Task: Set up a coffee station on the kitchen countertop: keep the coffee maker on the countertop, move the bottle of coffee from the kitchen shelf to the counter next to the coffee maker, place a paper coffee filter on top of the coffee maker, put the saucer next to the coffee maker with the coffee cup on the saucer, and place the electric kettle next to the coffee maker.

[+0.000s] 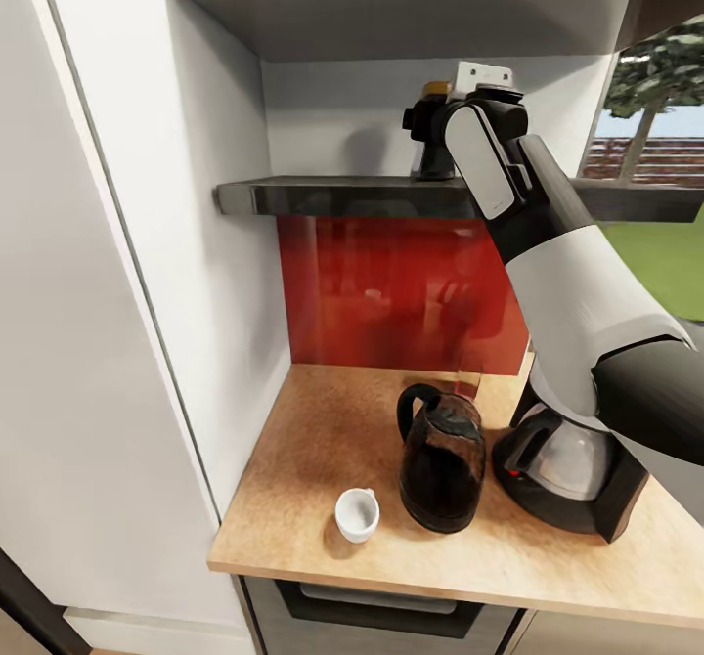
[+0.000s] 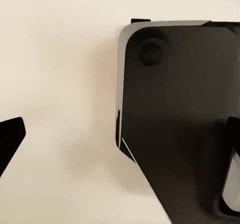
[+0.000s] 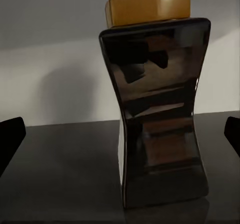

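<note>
The bottle of coffee (image 3: 160, 114) is dark glass with an amber lid (image 1: 436, 89) and stands upright on the dark kitchen shelf (image 1: 332, 196). My right gripper (image 1: 422, 129) is raised to the shelf and open. Its fingertips (image 3: 11, 134) sit wide apart on either side of the bottle, not touching it. On the wooden countertop (image 1: 313, 440) stand the dark electric kettle (image 1: 442, 459), the black coffee maker (image 1: 567, 469) to its right, and a white coffee cup (image 1: 357, 513) near the front edge. My left gripper (image 2: 120, 134) is open over a cream surface beside a dark panel (image 2: 175, 114).
A red backsplash (image 1: 391, 293) fills the wall under the shelf. A tall white cabinet side (image 1: 147, 293) walls in the counter's left. My right forearm (image 1: 587, 313) hangs over the coffee maker. A window (image 1: 655, 147) lies to the right.
</note>
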